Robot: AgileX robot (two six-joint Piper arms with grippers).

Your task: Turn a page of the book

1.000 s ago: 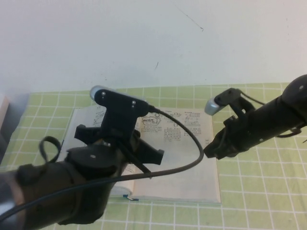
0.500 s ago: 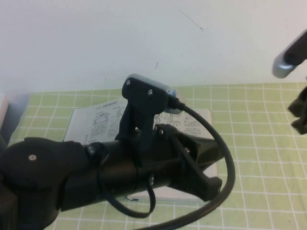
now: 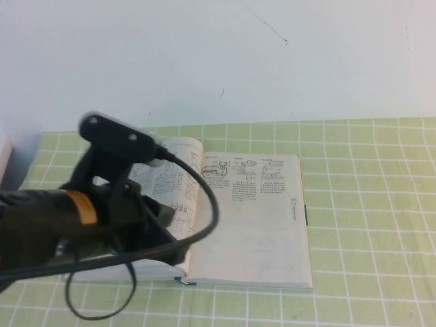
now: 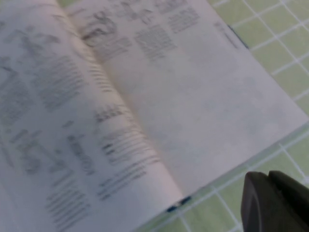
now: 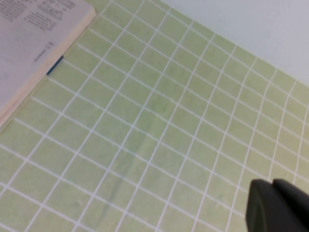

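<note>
The book [image 3: 259, 225] lies open on the green checked mat, white pages up, with a teal cover edge showing at its near side. The page [image 3: 178, 178] left of the spine arches up a little. My left gripper [image 3: 172, 253] hovers over the book's near left part, shut and empty. In the left wrist view the gripper [image 4: 273, 200] sits over the mat just off the book's [image 4: 193, 96] near edge. My right gripper [image 5: 277, 205] is out of the high view. It is shut and empty over bare mat, well clear of the book's corner [image 5: 29, 43].
The green mat [image 3: 368, 204] with white grid lines covers the table around the book. A white wall [image 3: 218, 61] rises right behind it. A pale object [image 3: 3, 160] shows at the far left edge.
My left arm shifted a little over the book's left part. My right arm pulled back out of the high view. A leaf now lies arched on the left side.
</note>
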